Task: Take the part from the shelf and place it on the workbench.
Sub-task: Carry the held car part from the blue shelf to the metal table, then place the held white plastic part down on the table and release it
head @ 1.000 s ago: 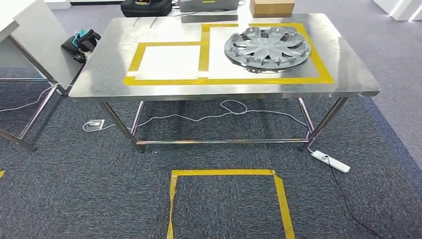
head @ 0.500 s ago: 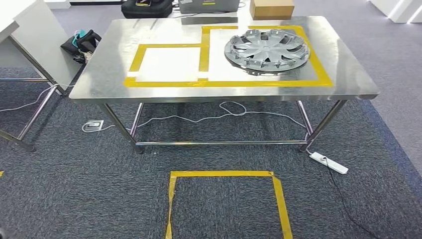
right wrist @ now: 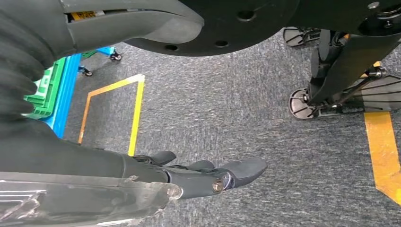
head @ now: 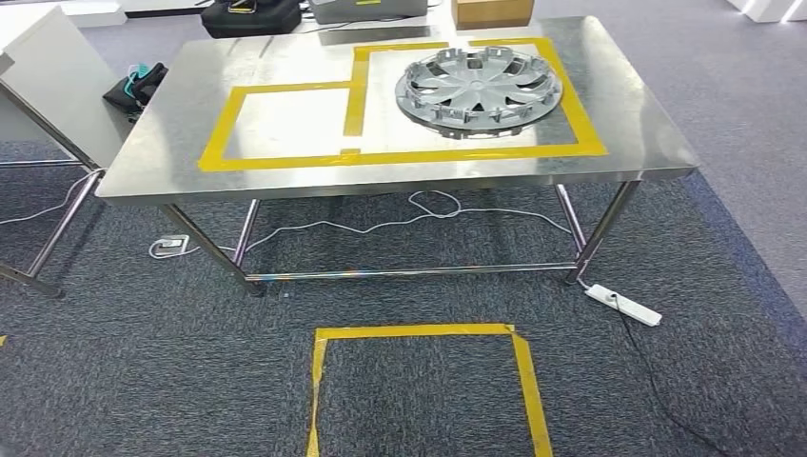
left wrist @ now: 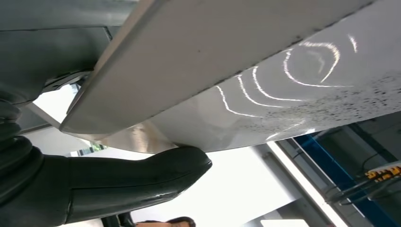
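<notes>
While the head view looks down on the steel workbench, the part – a shiny metal sheet – shows up close in the left wrist view, right at the hand and well apart from the bench.

L wrist view: the sheet runs across the frame, one flat bright face w/ curved glints and dark speckling towards one end. The left hand sits just below its edge; the thick thumb lies along the sheet, tip touching or all but touching the face. Other fingers are hidden behind the sheet, so the hand appears to be clamped on it, thumb on one side.

R wrist view: a strip of scuffed clear covering lies on the right hand's own finger. The fingers reach out nearly straight over grey carpet. No sheet shows at this hand.

On the bench: yellow tape outlines mark two adjoining boxes. A grey wheel cover lies flat inside the larger, right-hand box; the smaller box holds nothing. A cardboard box and a black bag sit beyond the far edge. On the carpet nearer the robot there's a yellow tape square; a white power strip lies by the bench's right front leg.
</notes>
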`<state>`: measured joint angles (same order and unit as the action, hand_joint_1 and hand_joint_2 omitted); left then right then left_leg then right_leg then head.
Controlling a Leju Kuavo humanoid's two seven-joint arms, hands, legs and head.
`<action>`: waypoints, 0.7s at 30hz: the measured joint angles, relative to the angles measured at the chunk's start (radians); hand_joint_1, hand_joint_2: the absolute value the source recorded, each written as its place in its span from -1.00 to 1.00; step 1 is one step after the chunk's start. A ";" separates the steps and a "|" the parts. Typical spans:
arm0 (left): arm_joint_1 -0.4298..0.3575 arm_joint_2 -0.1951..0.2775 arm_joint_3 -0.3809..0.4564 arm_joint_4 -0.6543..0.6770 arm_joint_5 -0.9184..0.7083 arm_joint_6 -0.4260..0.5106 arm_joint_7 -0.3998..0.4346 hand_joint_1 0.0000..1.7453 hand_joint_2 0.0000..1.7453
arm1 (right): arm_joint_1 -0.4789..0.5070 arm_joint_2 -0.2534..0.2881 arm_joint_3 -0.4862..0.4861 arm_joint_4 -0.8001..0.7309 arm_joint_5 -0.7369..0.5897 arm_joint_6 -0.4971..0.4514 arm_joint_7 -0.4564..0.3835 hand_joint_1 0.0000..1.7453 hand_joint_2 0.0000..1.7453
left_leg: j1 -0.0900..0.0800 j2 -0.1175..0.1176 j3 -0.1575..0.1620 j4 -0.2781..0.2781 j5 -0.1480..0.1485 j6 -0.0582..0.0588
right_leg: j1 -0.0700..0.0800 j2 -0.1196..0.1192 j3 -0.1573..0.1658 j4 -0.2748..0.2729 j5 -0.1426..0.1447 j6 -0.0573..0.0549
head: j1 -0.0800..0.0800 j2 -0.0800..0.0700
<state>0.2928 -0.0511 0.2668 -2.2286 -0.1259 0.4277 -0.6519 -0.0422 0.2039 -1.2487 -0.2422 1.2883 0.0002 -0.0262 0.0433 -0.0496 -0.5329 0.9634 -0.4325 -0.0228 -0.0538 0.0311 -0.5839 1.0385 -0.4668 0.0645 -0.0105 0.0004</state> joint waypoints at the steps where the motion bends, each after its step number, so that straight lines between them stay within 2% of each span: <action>1: -0.001 0.000 0.000 0.000 0.000 0.000 0.000 1.00 1.00 | 0.000 -0.001 0.000 0.000 0.000 0.000 0.000 -1.00 1.00 | 0.002 0.001 0.002 -0.005 -0.004 -0.008 | 0.004 0.000 0.000 0.001 -0.001 -0.003 | 0.000 0.000; 4: -0.002 0.000 -0.001 0.000 0.000 0.000 0.000 1.00 1.00 | -0.001 -0.004 0.000 0.000 0.001 0.001 -0.001 -1.00 1.00 | 0.009 0.003 0.006 -0.012 -0.012 -0.057 | 0.012 -0.004 0.002 0.001 -0.004 -0.007 | 0.002 0.000; 5: -0.002 0.000 -0.002 0.000 0.000 0.000 0.000 1.00 1.00 | -0.001 -0.004 0.000 0.000 0.001 0.001 -0.001 -1.00 1.00 | 0.010 0.003 0.006 -0.012 -0.013 -0.065 | 0.012 -0.004 0.004 -0.001 -0.004 -0.008 | 0.002 0.000; 16: -0.027 0.001 -0.012 0.001 -0.007 0.004 0.008 1.00 1.00 | -0.003 -0.009 0.000 0.000 0.000 0.004 -0.001 -1.00 1.00 | 0.006 0.003 0.007 -0.012 -0.010 -0.049 | 0.010 -0.005 0.025 -0.034 0.011 0.007 | 0.002 0.000; 21: -0.033 0.004 -0.018 0.002 -0.010 0.006 0.012 1.00 1.00 | -0.003 -0.010 0.000 0.000 -0.001 0.004 -0.001 -1.00 1.00 | 0.004 0.003 0.008 -0.012 -0.011 -0.046 | 0.007 -0.005 0.028 -0.039 0.013 0.010 | 0.002 0.000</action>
<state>0.2601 -0.0471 0.2483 -2.2267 -0.1362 0.4341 -0.6403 -0.0455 0.1942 -1.2482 -0.2422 1.2875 0.0042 -0.0271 0.0473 -0.0466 -0.5253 0.9517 -0.4432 -0.0685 -0.0463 0.0265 -0.5563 0.9997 -0.4538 0.0748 -0.0088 0.0004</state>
